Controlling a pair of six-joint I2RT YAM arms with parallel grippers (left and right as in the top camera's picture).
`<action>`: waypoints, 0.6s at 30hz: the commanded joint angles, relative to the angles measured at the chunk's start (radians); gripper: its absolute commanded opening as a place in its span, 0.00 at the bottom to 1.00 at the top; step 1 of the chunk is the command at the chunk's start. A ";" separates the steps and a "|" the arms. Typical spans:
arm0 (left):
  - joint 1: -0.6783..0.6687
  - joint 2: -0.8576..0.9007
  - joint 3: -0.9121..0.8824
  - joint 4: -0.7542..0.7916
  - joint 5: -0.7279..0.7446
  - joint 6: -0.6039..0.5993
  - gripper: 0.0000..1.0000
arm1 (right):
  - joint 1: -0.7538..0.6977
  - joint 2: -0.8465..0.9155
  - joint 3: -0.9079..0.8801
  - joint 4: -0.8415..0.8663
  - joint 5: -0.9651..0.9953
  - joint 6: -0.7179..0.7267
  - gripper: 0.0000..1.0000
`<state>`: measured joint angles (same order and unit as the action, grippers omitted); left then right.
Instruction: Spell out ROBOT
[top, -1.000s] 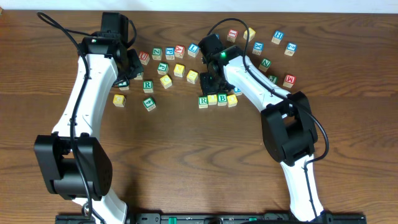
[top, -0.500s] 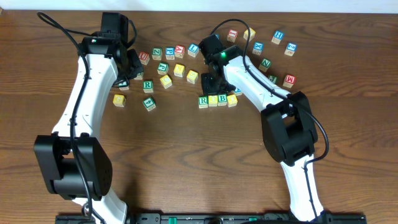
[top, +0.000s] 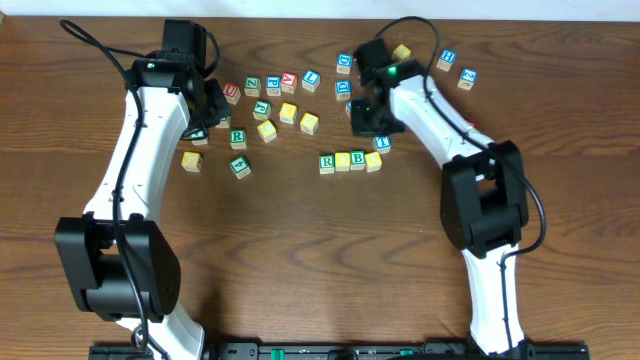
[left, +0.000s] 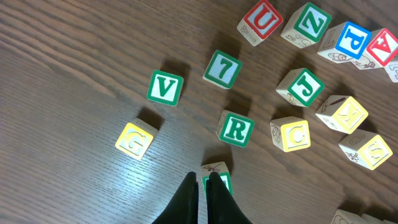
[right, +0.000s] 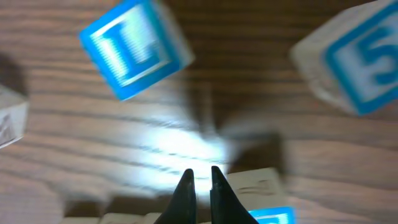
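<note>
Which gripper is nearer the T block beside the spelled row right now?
Right. The right gripper is close by, just beyond the T block; the left gripper is far off to its left, among the loose blocks.

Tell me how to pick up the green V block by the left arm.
Come straight down and close the left fingers on two opposite side faces of the V block. It lies flat, letter up, apart from its neighbours; the 7 block is nearest, so take the faces not toward it.
</note>
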<state>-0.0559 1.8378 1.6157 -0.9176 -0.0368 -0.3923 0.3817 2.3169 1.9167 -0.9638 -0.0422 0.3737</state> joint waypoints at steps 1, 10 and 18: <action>-0.001 -0.014 0.007 -0.005 -0.016 -0.006 0.07 | -0.019 -0.008 0.018 0.002 0.014 -0.027 0.06; 0.000 -0.014 0.007 -0.005 -0.016 -0.006 0.07 | -0.031 -0.008 0.018 -0.002 0.014 -0.110 0.06; 0.000 -0.014 0.007 -0.006 -0.016 -0.005 0.08 | -0.031 -0.008 0.018 -0.046 0.014 -0.109 0.05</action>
<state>-0.0559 1.8378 1.6157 -0.9176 -0.0368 -0.3923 0.3573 2.3169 1.9167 -0.9985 -0.0338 0.2790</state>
